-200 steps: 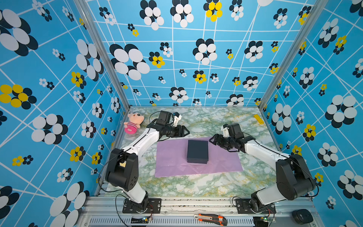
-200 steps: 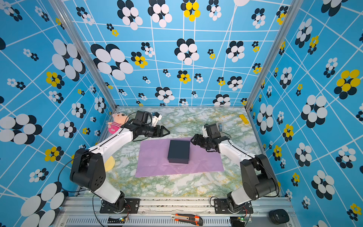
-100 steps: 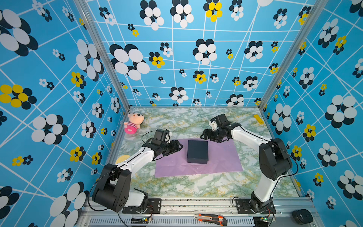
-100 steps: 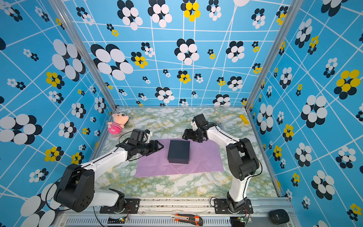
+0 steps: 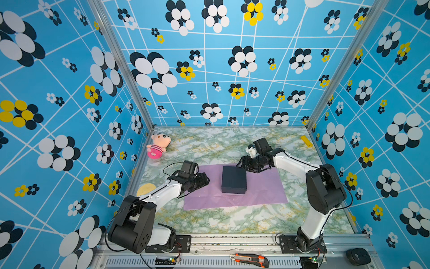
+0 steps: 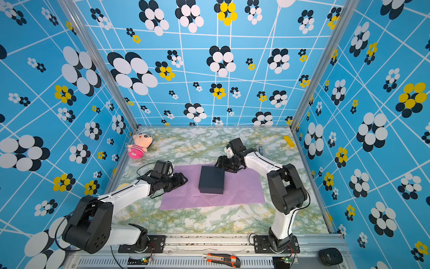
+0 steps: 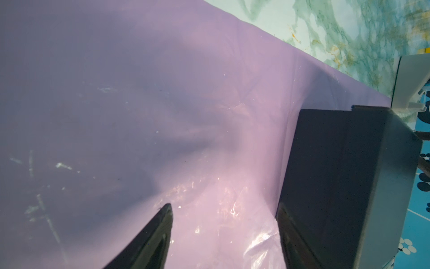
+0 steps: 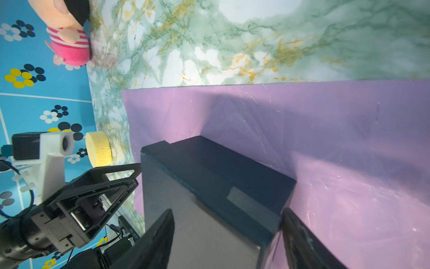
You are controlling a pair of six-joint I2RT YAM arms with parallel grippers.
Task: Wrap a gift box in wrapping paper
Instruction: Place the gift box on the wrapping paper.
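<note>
The black gift box (image 5: 233,182) (image 6: 211,179) stands on the lilac wrapping paper (image 5: 258,193) (image 6: 242,188), which lies flat on the marble table. My left gripper (image 5: 206,180) (image 6: 183,180) hovers low over the paper's left part, open. In the left wrist view it (image 7: 224,216) has only paper (image 7: 162,104) between its fingers, with the box (image 7: 337,186) just beside one finger. My right gripper (image 5: 242,164) (image 6: 220,163) is at the box's far right corner. In the right wrist view it (image 8: 226,223) stands open, one finger over the box (image 8: 209,186) top, the other by its side wall.
A pink-striped plush doll (image 5: 158,146) (image 8: 69,42) lies at the back left. A yellow sponge disc (image 5: 145,189) (image 8: 99,149) sits by the left wall and a yellow piece (image 5: 306,141) at the back right. A utility knife (image 5: 250,259) lies on the front rail.
My left gripper came forward and down from behind the paper to the paper's left part. My right gripper swung left to the box's far right corner, and its jaws narrowed a little.
</note>
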